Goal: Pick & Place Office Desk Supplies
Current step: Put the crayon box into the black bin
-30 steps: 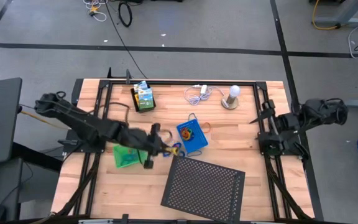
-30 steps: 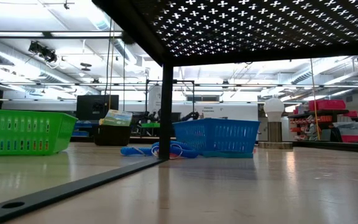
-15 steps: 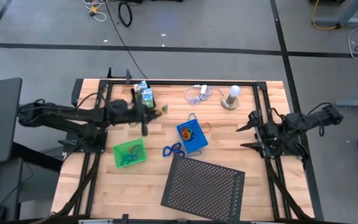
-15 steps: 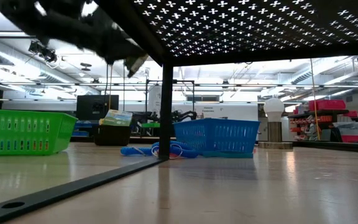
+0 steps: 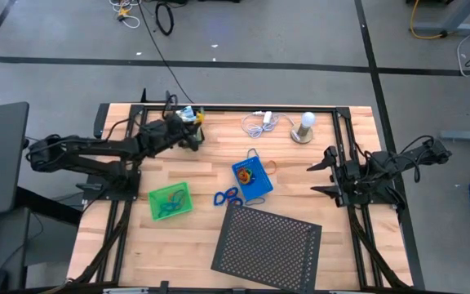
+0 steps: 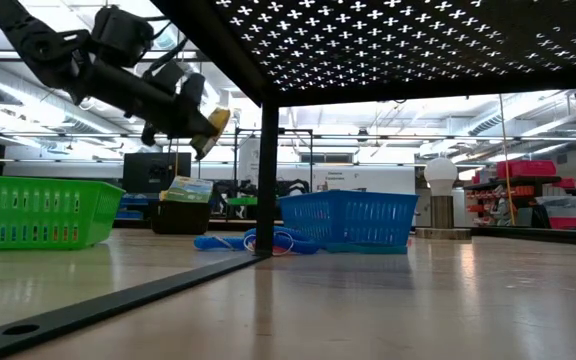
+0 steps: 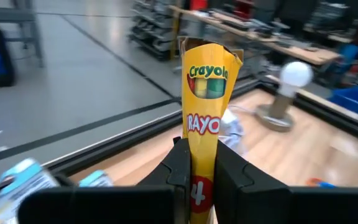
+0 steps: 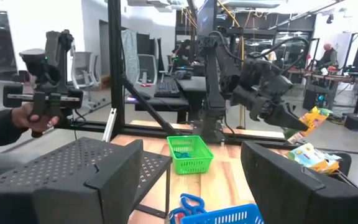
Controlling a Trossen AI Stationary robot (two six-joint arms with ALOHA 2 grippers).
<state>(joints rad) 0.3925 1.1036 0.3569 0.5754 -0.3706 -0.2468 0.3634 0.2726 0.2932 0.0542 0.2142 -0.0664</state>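
My left gripper [image 5: 188, 133] hangs over the black tray [image 6: 180, 216] at the table's far left, shut on a yellow Crayola crayon box [image 7: 207, 93]. The low view shows the crayon box [image 6: 217, 121] well above the tray. Small green-white boxes [image 8: 309, 155] lie in the black tray. A green tray [image 5: 170, 201] holds a blue loop. A blue tray [image 5: 252, 178] holds orange and red items. Another blue loop [image 5: 227, 197] lies on the table between them. My right gripper [image 5: 321, 172] waits open at the right, touching nothing. My left gripper pinches the crayon box's lower end [image 7: 202, 186] between its two fingers [image 7: 180, 167], one on each broad face. The fingers come nearly level from the table's left and lie along the box. The box sticks out past the fingertips, opened flap end foremost, lifted clear.
A large black perforated sheet [image 5: 266, 241] lies near the front edge. A white coiled cable [image 5: 259, 124] and a bulb on a round base [image 5: 303, 126] sit at the far edge. A person's hand holding a device [image 8: 39, 115] shows beyond the table.
My left gripper has carried the crayon box from beside the green tray toward the table's far edge, to above the black tray. It has tipped from pointing down to nearly level. My right gripper has sunk a little.
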